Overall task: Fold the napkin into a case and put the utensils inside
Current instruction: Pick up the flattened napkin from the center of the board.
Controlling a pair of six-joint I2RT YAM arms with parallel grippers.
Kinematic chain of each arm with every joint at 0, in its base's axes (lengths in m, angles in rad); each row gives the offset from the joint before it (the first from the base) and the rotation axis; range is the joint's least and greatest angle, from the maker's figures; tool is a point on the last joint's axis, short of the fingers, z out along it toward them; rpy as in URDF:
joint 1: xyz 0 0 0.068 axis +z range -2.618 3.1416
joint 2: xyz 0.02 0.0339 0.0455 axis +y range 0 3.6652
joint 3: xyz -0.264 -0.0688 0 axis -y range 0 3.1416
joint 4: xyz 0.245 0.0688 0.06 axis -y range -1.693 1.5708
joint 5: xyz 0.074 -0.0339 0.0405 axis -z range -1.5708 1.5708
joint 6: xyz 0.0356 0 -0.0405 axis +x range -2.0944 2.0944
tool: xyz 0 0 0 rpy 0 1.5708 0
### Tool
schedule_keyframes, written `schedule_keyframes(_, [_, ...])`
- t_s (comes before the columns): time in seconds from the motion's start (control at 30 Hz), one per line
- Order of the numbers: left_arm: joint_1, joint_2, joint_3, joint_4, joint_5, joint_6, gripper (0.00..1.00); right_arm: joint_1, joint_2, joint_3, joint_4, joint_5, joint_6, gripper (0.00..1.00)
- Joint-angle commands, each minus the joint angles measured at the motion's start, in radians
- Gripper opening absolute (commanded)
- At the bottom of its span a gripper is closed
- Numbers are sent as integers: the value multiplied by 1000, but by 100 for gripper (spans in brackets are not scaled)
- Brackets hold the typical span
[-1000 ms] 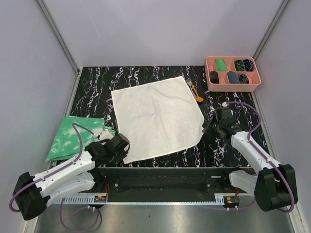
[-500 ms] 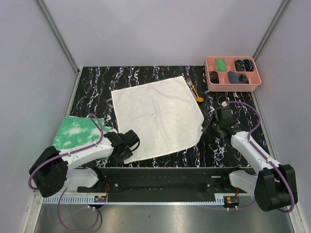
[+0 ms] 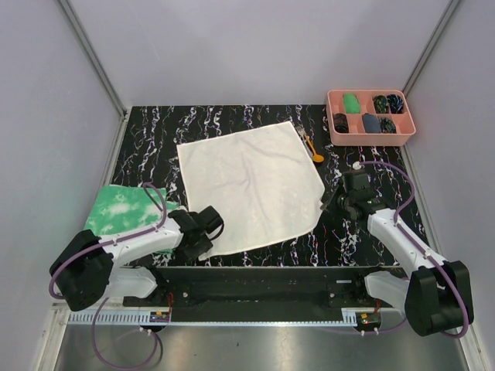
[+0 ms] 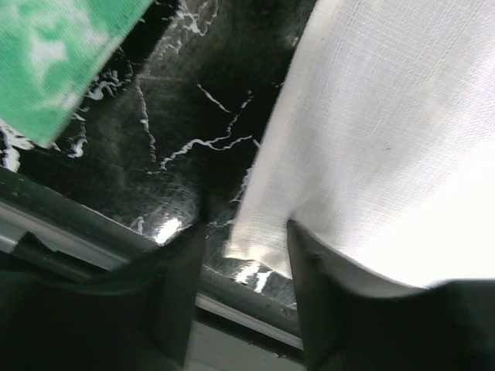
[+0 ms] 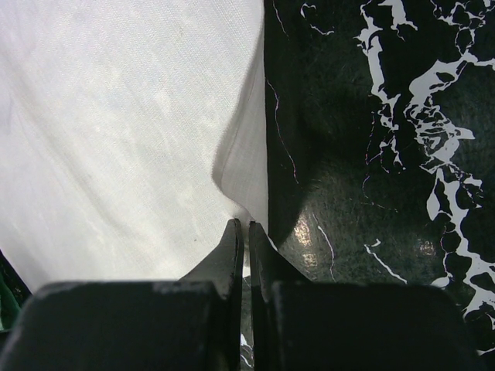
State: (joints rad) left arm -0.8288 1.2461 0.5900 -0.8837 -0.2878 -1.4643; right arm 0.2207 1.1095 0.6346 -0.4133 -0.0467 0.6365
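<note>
While the cream-white square cloth napkin (image 3: 247, 189) lies flat at the centre of the black marbled counter (image 3: 151, 143), its near-left corner sits between the half-parted jaws of the left hand (image 4: 246, 232), not yet gripped; right hand (image 5: 247, 228): closed, pinching the napkin's right corner.

The right gripper (image 5: 246, 229) has its jaws pressed together on the edge of the napkin (image 5: 116, 131). There the cloth puckers into a small ridge, seemingly lifted off the black marbled bench (image 5: 371, 154).
</note>
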Motion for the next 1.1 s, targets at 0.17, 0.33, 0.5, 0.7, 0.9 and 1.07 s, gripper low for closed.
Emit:
schedule_keyframes(0.17, [39, 16, -81, 186, 50, -18, 20, 3, -10, 14, 31, -12, 0, 0])
schedule_keyframes(0.33, [63, -95, -72, 203, 0, 91, 2, 5, 0, 17, 33, -12, -12, 0])
schedule_keyframes(0.5, [74, -267, -3, 154, -83, 263, 0, 3, -10, 42, 33, 14, -60, 0])
schedule_keyframes(0.7, [76, -499, 46, 132, -188, 373, 0, -1, -14, 120, 31, -7, -100, 0])
schedule_keyframes(0.9, [76, -623, 181, 164, -321, 591, 0, -1, -59, 255, 34, -41, -169, 0])
schedule_keyframes(1.07, [76, -663, 324, 311, -285, 849, 0, -1, -137, 416, 48, -76, -225, 0])
